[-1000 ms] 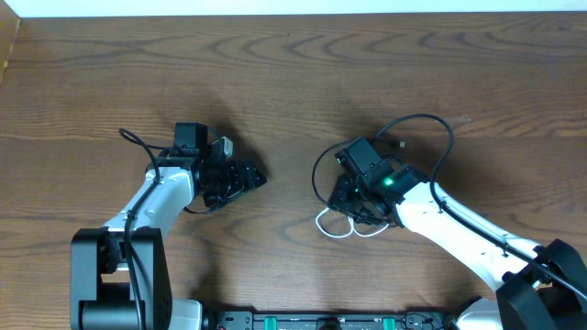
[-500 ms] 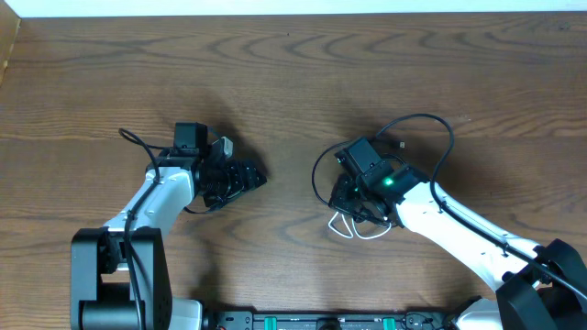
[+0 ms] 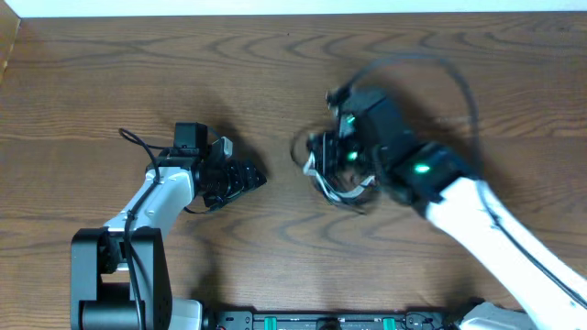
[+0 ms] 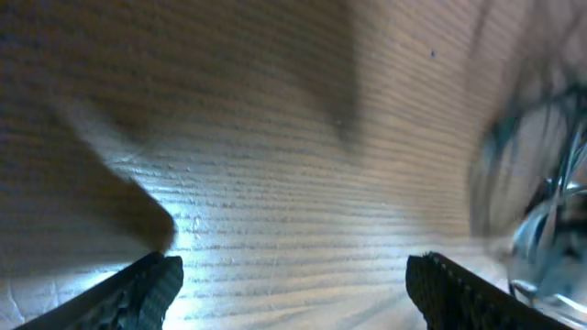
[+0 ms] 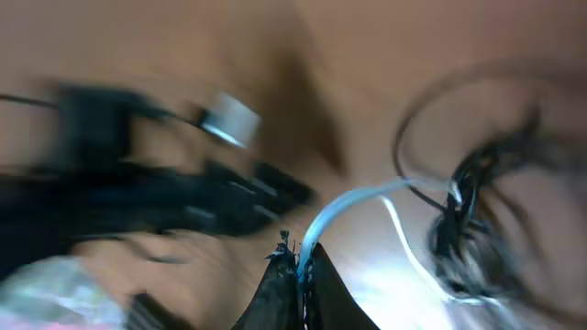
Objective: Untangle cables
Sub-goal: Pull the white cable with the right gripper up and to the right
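1. At the far left we see the left arm [image 3: 154,197] lying low over the wooden table [image 3: 92,82]. Its left gripper [image 3: 249,176] points right, towards the middle.
2. In that arm's wrist view its fingers [image 4: 138,293] stand wide apart with only bare wood between them, so it holds nothing.
3. Just right of centre we find the black cords [image 3: 316,174] bunched in a loose tangle being lifted off the table, near the left gripper's tips but apart from them. One blurred black loop arcs up and over to the right.
4. The right gripper [image 5: 298,258] is closed tight. We see its tips pinched on the white cord [image 5: 353,203], which curves away to the tangle of black cords beside it.
5. The right arm [image 3: 495,229] reaches in from the lower right, too blurred for finer detail.
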